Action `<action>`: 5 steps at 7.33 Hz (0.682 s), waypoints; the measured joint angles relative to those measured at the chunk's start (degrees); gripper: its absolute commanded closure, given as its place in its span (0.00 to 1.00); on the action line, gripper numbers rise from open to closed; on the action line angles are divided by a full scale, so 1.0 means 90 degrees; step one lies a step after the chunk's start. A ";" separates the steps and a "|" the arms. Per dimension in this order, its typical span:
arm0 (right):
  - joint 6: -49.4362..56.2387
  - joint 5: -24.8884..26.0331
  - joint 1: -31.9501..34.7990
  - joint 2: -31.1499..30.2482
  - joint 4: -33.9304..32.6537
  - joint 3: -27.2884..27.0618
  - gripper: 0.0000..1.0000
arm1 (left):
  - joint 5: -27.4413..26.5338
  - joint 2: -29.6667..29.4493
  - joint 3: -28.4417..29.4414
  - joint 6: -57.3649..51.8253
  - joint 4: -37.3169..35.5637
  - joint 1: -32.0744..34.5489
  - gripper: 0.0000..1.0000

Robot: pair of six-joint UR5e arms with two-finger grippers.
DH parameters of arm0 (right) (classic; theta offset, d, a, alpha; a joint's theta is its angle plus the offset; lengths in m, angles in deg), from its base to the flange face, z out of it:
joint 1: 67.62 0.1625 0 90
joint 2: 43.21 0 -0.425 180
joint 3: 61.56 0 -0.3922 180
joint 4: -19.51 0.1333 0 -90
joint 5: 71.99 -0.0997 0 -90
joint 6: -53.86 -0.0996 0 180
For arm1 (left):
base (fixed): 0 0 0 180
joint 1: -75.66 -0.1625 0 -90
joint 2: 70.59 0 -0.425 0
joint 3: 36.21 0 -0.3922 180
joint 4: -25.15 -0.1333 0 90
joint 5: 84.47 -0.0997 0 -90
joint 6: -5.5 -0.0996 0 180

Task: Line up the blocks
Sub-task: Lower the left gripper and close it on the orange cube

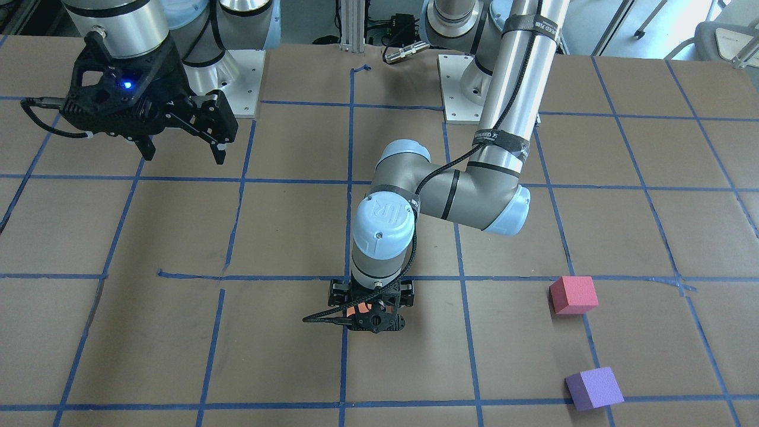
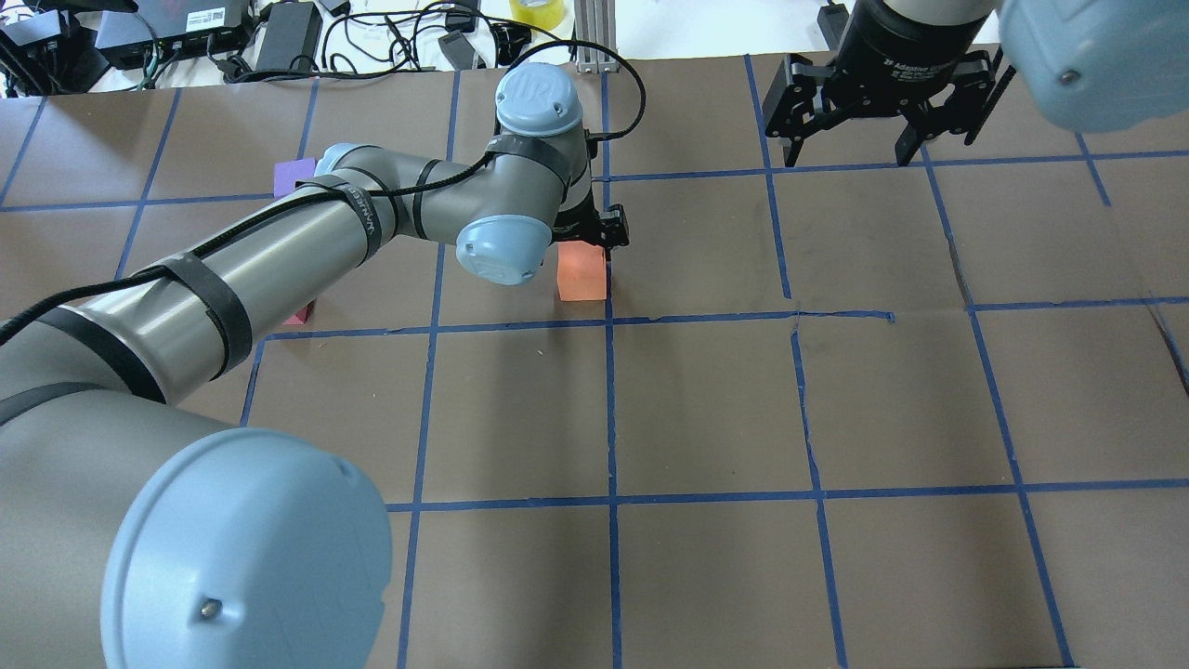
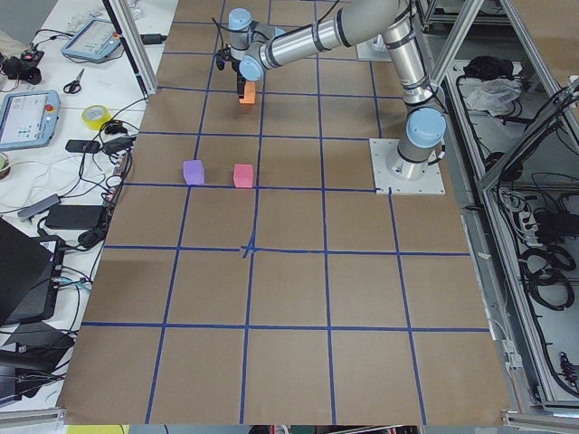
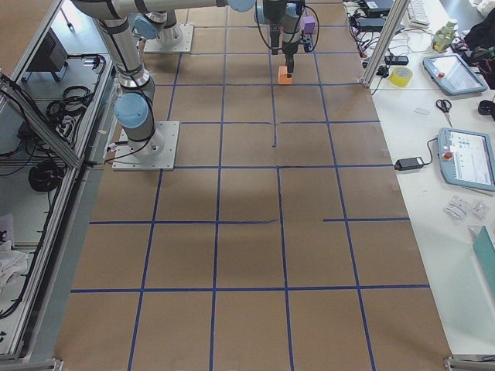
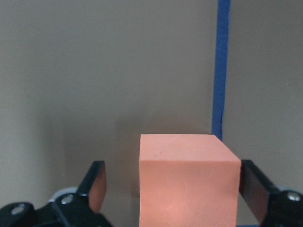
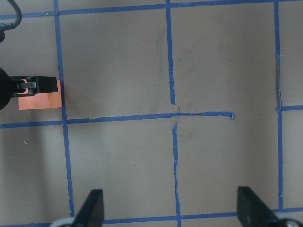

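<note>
Left pincer (image 5: 173, 184): wide, straddling the orange block (image 2: 582, 274) on the counter (image 1: 284, 225) — not clamped.
Right pincer (image 2: 847, 153): wide, raised.
Pink block (image 1: 573, 295), purple block (image 1: 593, 388): near each other.

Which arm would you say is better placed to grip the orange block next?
Left. The left gripper is down at the orange block, fingers open on either side of it. The right gripper hangs open far off, near its base.

In the front-facing view, the first block (image 2: 582, 272) sits mid-table between the left gripper's (image 1: 373, 311) fingers. On the table (image 1: 284, 356), the second block (image 1: 573, 295) lies at its 3 o'clock and the third block (image 1: 593, 388) at 4 o'clock. The right gripper (image 1: 184, 157) hangs near 10 o'clock.
</note>
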 measured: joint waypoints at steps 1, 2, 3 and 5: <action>0.0000 0.0000 0.0000 -0.0006 -0.0008 -0.0015 0.00 | 0.0004 -0.0044 -0.0006 0.0102 -0.0013 0.0002 0.48; 0.0000 0.0001 -0.0001 -0.0009 -0.0011 -0.0019 0.00 | 0.0006 -0.0065 -0.0008 0.0212 -0.0025 0.0002 0.65; -0.0001 0.0000 -0.0003 -0.0007 -0.0013 -0.0022 0.00 | 0.0002 -0.0053 -0.0008 0.0239 -0.0040 0.0002 0.66; -0.0001 -0.0003 -0.0007 -0.0005 -0.0013 -0.0023 0.00 | -0.0026 0.0113 0.0080 0.0130 -0.0047 -0.0017 0.67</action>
